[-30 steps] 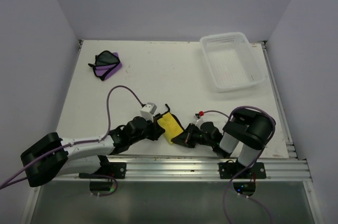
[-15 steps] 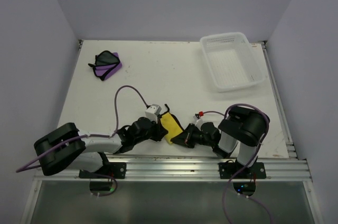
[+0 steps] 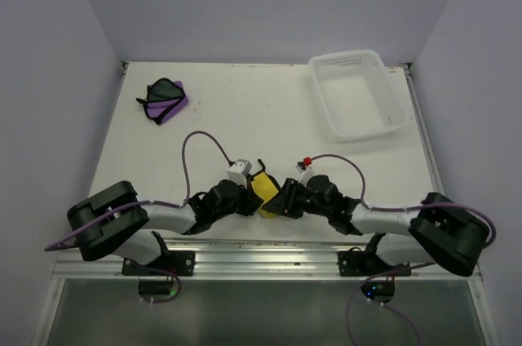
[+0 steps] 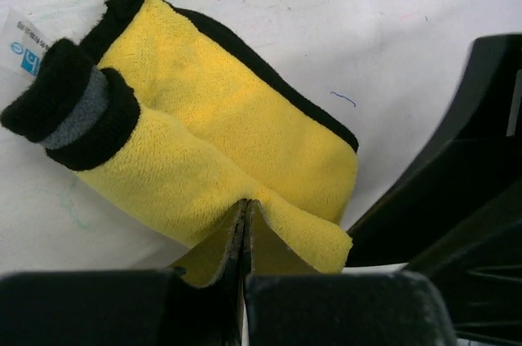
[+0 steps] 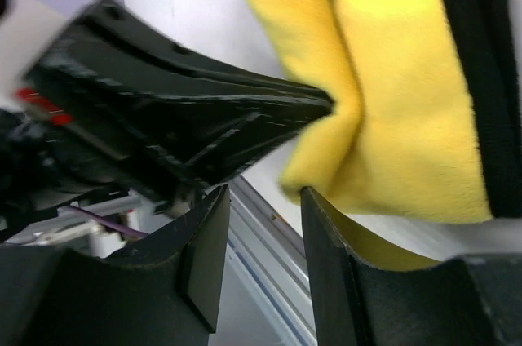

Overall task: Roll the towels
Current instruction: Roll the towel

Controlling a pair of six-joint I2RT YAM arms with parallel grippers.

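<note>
Right arm now lies stretched low. The right tool (image 5: 259, 236) has parted its jaws beside the yellow towel (image 4: 228, 130), front-centre on the surface (image 3: 245, 121). Left tool (image 4: 245, 228) pinches its folded edge. Rolling underway; next, probably regrip the fold. Purple towel (image 3: 167, 99) untouched.
</note>
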